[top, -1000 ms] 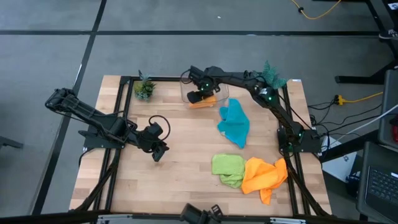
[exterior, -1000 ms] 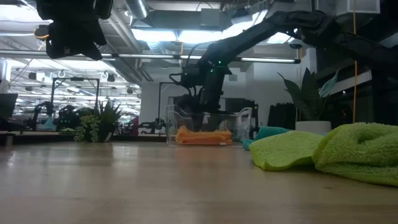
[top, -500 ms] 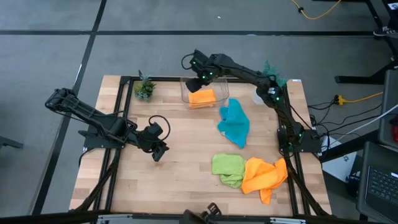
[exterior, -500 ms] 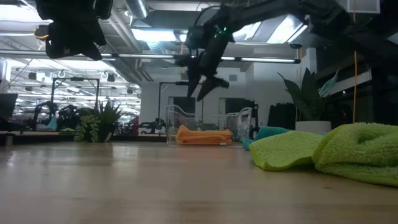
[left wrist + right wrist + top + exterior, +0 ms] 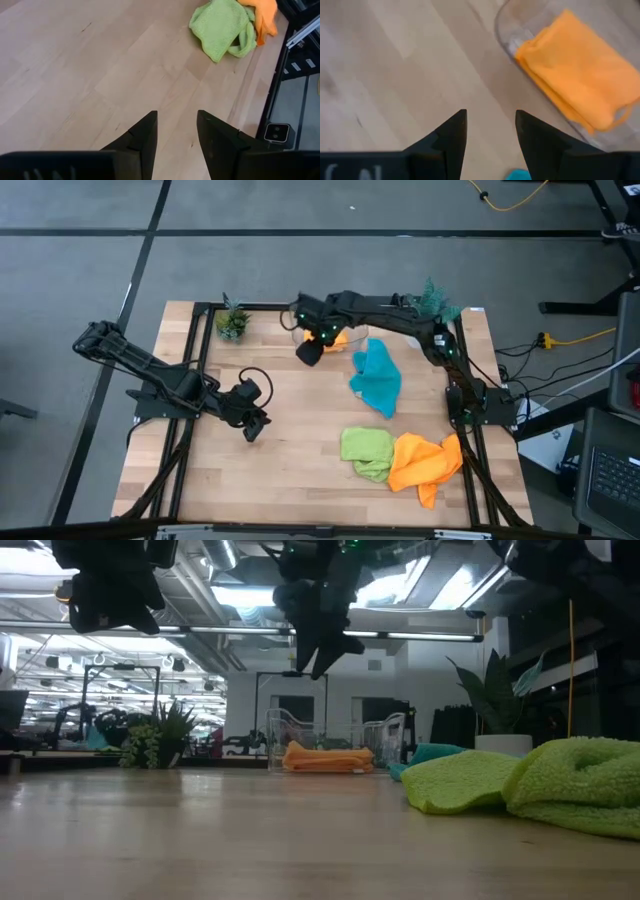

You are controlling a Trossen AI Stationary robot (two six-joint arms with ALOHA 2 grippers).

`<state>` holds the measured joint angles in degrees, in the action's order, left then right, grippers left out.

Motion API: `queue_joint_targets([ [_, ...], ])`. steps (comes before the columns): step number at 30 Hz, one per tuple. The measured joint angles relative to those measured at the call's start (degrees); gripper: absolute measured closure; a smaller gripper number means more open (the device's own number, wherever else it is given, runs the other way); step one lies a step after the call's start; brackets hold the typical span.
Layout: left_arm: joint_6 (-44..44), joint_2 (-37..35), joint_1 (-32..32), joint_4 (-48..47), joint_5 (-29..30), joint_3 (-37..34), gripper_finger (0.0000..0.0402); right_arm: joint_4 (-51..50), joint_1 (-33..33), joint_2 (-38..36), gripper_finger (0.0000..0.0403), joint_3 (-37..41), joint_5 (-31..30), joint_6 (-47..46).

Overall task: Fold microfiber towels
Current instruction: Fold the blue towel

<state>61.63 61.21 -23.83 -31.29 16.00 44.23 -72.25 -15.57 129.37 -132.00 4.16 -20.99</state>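
Towels: teal towel [image 5: 378, 377], green towel [image 5: 366, 452], loose orange towel [image 5: 424, 462] look soft, light, limp; judged best pinched at an edge.
Right gripper [image 5: 309, 352]: released, empty, just beside the folded orange towel [image 5: 577, 90] in the bin [image 5: 506, 20].
Left gripper [image 5: 176, 131]: released, empty, well apart from the towels.

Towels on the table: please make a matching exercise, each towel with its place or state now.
Things:
1. folded orange towel
2. teal towel
3. green towel
4. crumpled orange towel

Places:
a. touching the green towel, toward the right arm's base
b. inside the clear bin
c. loose, near the bin
d. between the table's bare middle and an orange towel

Pairs: 1-b, 2-c, 3-d, 4-a
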Motion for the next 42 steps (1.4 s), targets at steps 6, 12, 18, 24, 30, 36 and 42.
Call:
queue_joint_targets([
  [6,0.94,0.0,0.0,0.0,0.01,0.0,0.027,0.17,0.92,-0.04,0.0232,9.5,0.33,-1.92],
  [12,0.91,0.0,0.0,0.0,-0.01,0.0,0.027,6.76,1.46,-0.21,0.0232,17.38,2.1,-3.52],
  [18,0.85,0.0,0.0,-0.01,-0.01,0.0,0.027,20.99,-0.35,-0.21,0.0232,23.51,3.89,-8.74],
  [24,0.89,0.0,0.02,-0.02,0.01,0.0,0.027,25.16,-3.04,-0.21,0.0232,26.82,3.5,-12.3],
  [30,0.89,0.0,0.07,-0.02,0.01,0.0,0.027,26.56,-5.41,-0.37,0.0232,26.89,3.32,-13.92],
  [36,0.89,0.0,0.09,-0.02,0.01,0.0,0.027,26.83,-6.49,-0.45,0.0232,26.79,3.74,-15.53],
  [42,0.91,0.0,0.09,-0.02,0.03,0.0,0.027,29.81,-7.04,-0.49,0.0232,26.79,5.65,-18.21],
])
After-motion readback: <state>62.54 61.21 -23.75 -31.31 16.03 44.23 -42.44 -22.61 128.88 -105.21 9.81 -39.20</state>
